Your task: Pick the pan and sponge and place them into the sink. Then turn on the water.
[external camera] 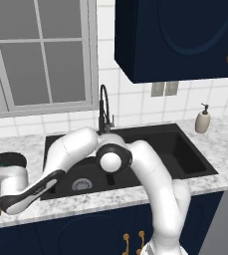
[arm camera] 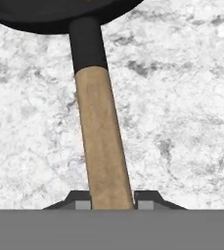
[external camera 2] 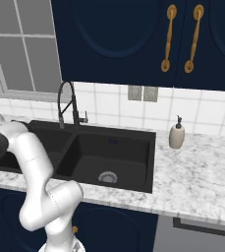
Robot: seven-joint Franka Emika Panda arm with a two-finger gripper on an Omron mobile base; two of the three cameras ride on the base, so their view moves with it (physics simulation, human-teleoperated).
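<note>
Seen from the camera on the hand, the gripper (arm camera: 111, 204) sits closed on the pan's (arm camera: 59, 14) long light-brown wooden handle, one dark fingertip (arm camera: 82, 202) pressed against each side of the wood near its free end. The handle runs up and away from the fingers, changes to a short black neck, and joins the round black body of the pan at the top edge of that view. Beneath the handle lies a white and grey marble counter (arm camera: 182, 122). From the camera behind the arm on its left, the white arm (external camera: 150, 174) rises from the lower right, bends over the front of the sink (external camera: 185, 149) and reaches down to the far left, where the hand rests low over the counter beside the sink's left end; a small dark rounded edge of the pan shows just above the wrist there. The sink is a matte-black double basin set into the counter, with a round silver drain (external camera: 81, 185) in the left basin. Behind the sink stands a tall black gooseneck faucet (external camera: 104, 110) with a coiled neck. Farther right on the counter, by the tiled wall, stands a beige soap dispenser (external camera: 202, 119). A window (external camera: 41, 55) fills the wall at upper left, and dark blue cabinets (external camera: 185, 35) hang above the sink.
</note>
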